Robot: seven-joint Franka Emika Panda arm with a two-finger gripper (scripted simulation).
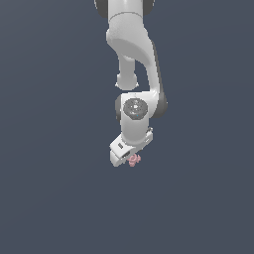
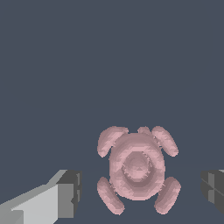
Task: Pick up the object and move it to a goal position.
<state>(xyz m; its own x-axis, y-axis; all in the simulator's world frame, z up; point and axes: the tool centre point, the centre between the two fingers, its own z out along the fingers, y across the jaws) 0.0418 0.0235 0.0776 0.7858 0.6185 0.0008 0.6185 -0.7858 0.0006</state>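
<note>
The object [image 2: 136, 168] is a small pale pink lumpy thing with a round ringed middle and knobby lobes at its corners. In the wrist view it lies on the dark grey surface between my two fingertips [image 2: 70, 192], with a clear gap on each side. My gripper [image 2: 142, 190] is open around it and does not touch it. In the exterior view the object [image 1: 134, 159] peeks out just below the white gripper [image 1: 130, 155], which hangs from the white arm and hides part of it.
A plain dark grey surface [image 1: 49, 198] fills both views. The white arm [image 1: 131, 44] reaches down from the exterior view's top. No other objects or a goal marker show.
</note>
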